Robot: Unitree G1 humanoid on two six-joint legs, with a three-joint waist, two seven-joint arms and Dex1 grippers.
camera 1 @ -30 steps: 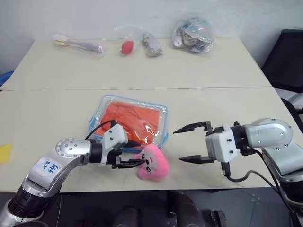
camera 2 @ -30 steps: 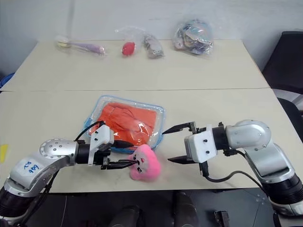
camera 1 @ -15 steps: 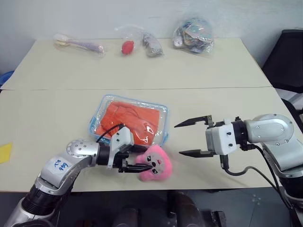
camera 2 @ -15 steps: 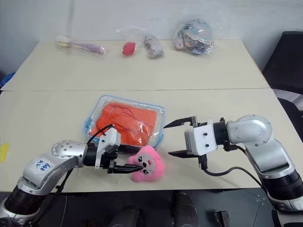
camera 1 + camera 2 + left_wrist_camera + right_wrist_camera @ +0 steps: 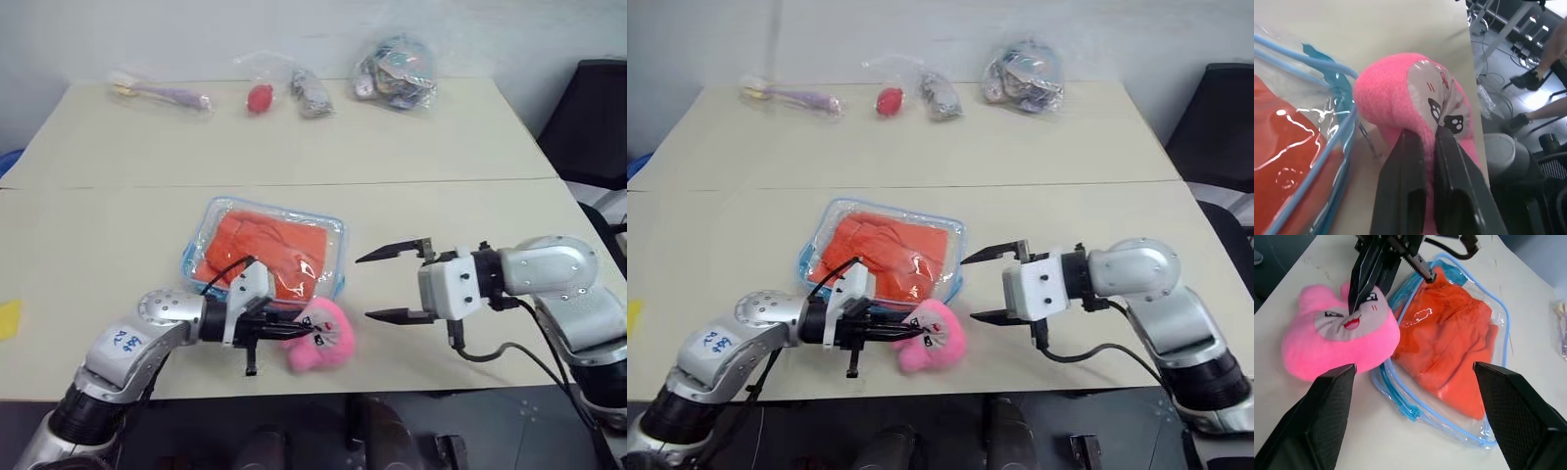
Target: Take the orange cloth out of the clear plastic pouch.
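Both end effectors (image 5: pixel 299 335) (image 5: pixel 392 286) beside pouched orange cloth (image 5: pixel 263 253).

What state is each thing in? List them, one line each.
Pouch: flat on the table, cloth inside.
Cloth: crumpled, inside the pouch.
Plush toy: on the table at the pouch's near corner, pinched by the left gripper.
Left gripper: shut on the plush toy.
Right gripper: open, holding nothing, beside the pouch.
Bags: at the table's far edge, filled.
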